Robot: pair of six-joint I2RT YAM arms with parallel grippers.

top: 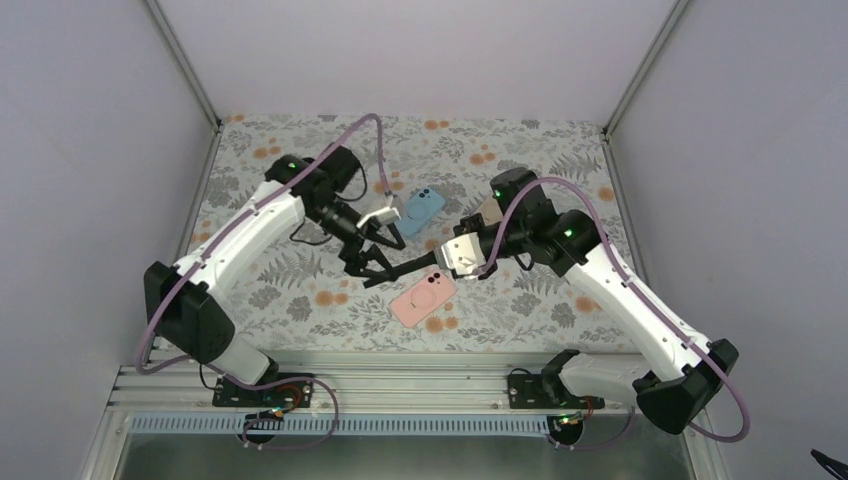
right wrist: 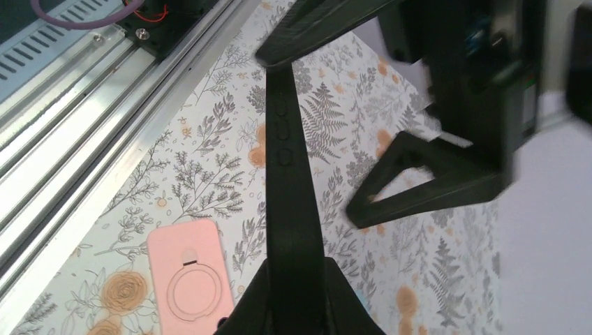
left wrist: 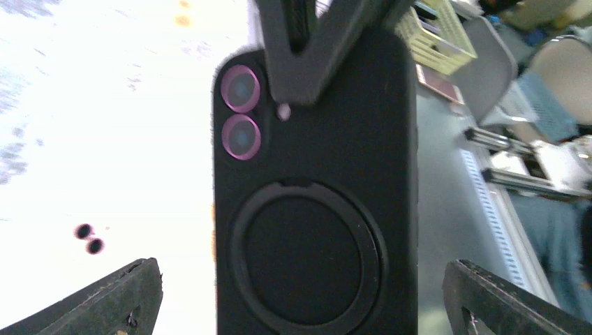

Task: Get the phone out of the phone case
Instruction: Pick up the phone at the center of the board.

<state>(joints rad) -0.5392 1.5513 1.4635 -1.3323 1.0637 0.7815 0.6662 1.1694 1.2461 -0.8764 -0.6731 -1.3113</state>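
Observation:
A black phone case (left wrist: 314, 195) with a ring on its back holds a phone; pink camera rings (left wrist: 241, 112) show through its cutout. It hangs in the air between both arms (top: 405, 268). My right gripper (top: 440, 262) is shut on its end; in the right wrist view the case (right wrist: 290, 174) runs edge-on out of the right gripper (right wrist: 297, 286). My left gripper (left wrist: 300, 279) is open, its fingers (left wrist: 119, 293) wide on both sides of the case and apart from it; it also shows in the top view (top: 370, 262).
A pink case (top: 423, 298) lies flat on the floral table mat below the grippers, also in the right wrist view (right wrist: 188, 276). A blue cased phone (top: 422, 207) lies behind them. The aluminium rail (top: 400, 385) runs along the near edge.

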